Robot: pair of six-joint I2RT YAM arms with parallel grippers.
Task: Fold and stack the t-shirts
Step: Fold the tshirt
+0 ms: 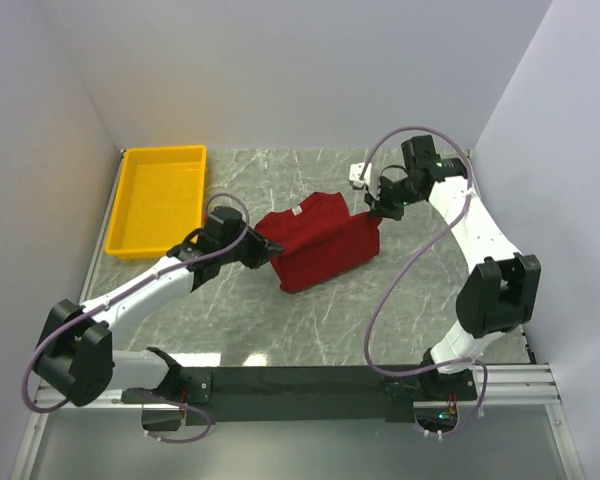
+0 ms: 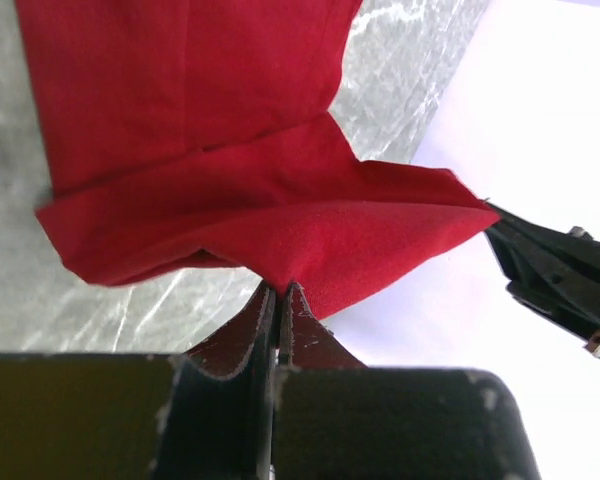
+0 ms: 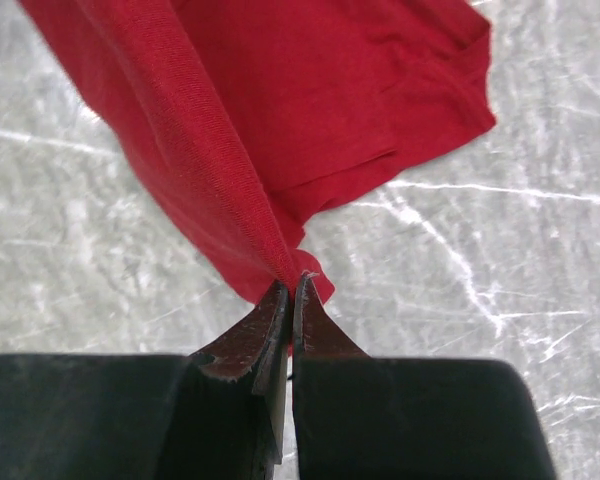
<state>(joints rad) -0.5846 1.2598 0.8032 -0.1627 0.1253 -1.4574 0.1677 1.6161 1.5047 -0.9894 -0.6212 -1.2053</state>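
A: Shirts, how many?
B: One dark red t-shirt [image 1: 320, 248] on the marble table [image 1: 280, 320], pinched by two closed grippers: left gripper [image 1: 268, 250], right gripper [image 1: 378, 213]. One yellow tray [image 1: 160, 205] back left.

T-shirt [image 2: 230, 200]: upper part cut off by top edge in both wrist views; under layers hidden beneath top fold. Left gripper [image 1: 270, 250]: fingertips hidden at shirt's left edge, overhead view. Small white item [image 1: 358, 172] beyond shirt's far right corner: too small to identify. Dark arm part [image 2: 555, 275] right of shirt: cut by frame edge.
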